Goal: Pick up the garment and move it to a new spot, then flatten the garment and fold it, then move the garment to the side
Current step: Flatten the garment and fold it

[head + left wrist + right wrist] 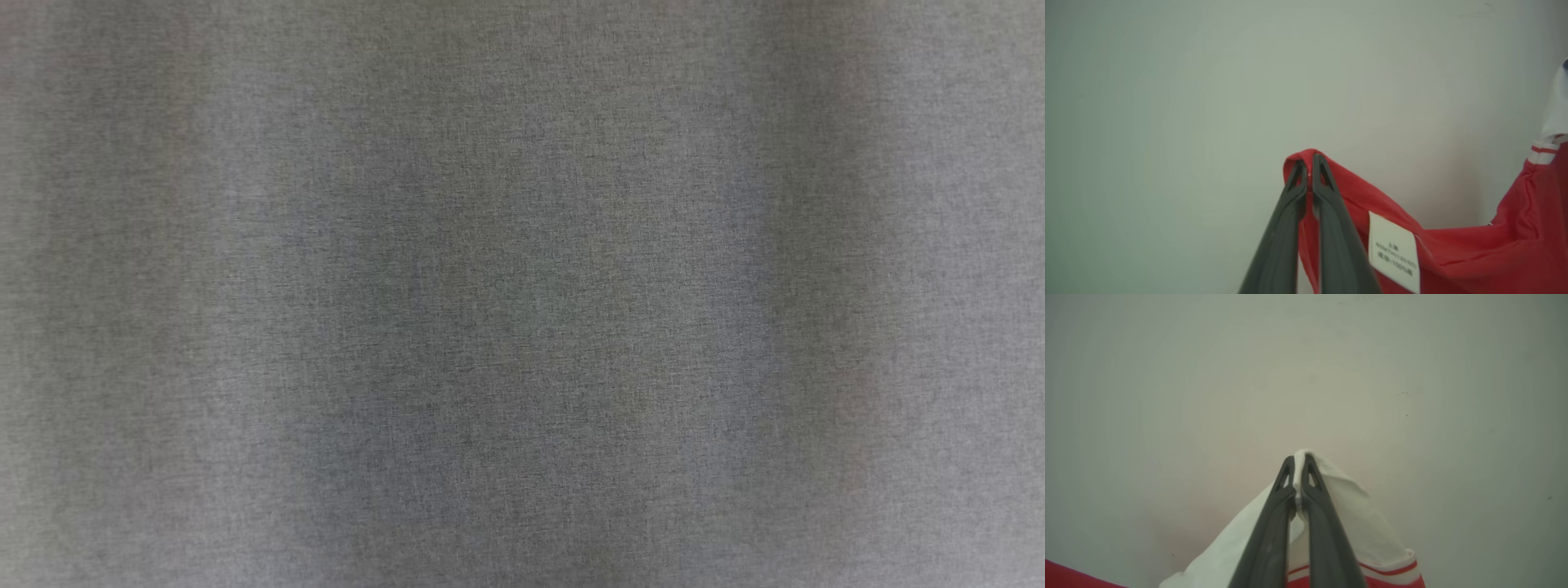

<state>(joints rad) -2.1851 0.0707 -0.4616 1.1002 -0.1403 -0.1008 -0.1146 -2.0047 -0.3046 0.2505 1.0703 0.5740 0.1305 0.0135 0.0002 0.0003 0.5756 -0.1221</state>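
Note:
The garment (1474,257) is red with white parts and red-striped trim. In the left wrist view my left gripper (1309,163) is shut on a red edge of it, and a white care label (1394,251) hangs just right of the fingers. The red cloth sags away to the right toward a white sleeve (1555,110). In the right wrist view my right gripper (1299,459) is shut on a fold of the garment's white cloth (1355,514), with a striped cuff (1392,569) below it.
A plain pale surface (1208,102) lies behind the left gripper, and the same pale surface (1208,396) behind the right one. In the head view a grey woven surface (522,294) sits close and blurred.

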